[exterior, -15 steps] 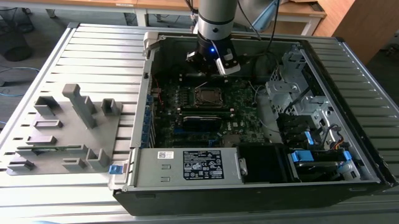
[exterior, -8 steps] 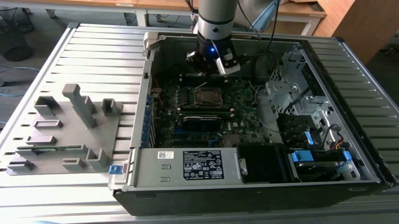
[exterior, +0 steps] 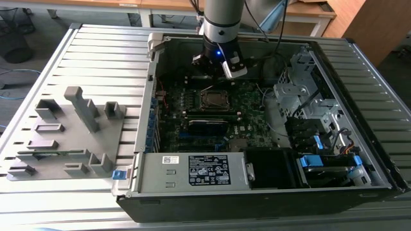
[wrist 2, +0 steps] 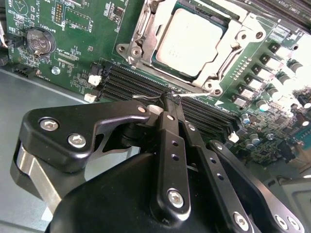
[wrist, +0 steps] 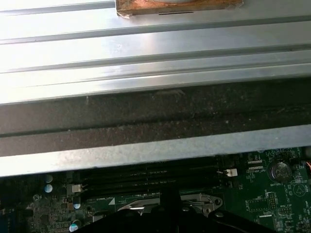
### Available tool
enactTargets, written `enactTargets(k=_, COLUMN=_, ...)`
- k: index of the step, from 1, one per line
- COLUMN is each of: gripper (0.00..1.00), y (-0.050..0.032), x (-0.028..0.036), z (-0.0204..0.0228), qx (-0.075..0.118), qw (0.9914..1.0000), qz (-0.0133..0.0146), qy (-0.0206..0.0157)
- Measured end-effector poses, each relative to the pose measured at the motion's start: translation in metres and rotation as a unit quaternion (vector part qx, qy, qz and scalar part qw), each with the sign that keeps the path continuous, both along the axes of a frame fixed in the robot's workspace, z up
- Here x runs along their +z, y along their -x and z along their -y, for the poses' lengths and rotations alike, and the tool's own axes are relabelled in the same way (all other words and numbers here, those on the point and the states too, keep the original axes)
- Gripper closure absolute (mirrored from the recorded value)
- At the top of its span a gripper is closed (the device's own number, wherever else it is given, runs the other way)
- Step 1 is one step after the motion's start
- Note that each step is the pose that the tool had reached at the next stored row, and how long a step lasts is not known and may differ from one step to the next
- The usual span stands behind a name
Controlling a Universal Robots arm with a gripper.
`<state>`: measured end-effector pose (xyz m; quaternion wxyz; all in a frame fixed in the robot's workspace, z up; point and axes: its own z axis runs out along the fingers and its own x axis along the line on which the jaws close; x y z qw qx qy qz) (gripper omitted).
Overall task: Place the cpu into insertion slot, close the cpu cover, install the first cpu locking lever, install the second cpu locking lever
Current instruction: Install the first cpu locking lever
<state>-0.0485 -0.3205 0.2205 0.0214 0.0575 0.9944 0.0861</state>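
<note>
Several memory slots [wrist 2: 127, 81], gripper [wrist 2: 170, 100] at locking lever [wrist 2: 145, 96]

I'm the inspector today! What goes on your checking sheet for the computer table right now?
Surface: slatted metal table carrying an open computer case.
Job's things: cpu sits in the insertion slot; cpu cover lies down over its edges.
Clutter: grey holder block on the exterior view's left; labelled power supply box inside the case.
Grippers: pincer fingers together, tips at a thin wire lever beside the memory slots.
Cables: dark bundle inside the case.
Surroundings: wooden desks, black bin.
</note>
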Motion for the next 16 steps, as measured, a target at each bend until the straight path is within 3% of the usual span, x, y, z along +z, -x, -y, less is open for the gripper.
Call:
enactTargets(k=6, gripper=0.89, y=0.0000, x=-0.0025, z=0.0000, qx=0.000, qw=0.99998, qz=0.0058, qy=0.0014)
enactTargets(k=10, gripper=0.89, y=0.0000, x=-0.0041, z=-0.0002, qx=-0.001, qw=0.99989, qz=0.0148, qy=0.0014)
enactTargets(k=16, gripper=0.89, y=0.0000, x=-0.0064, z=-0.0006, qx=-0.030, qw=0.99941, qz=0.0155, qy=0.0018)
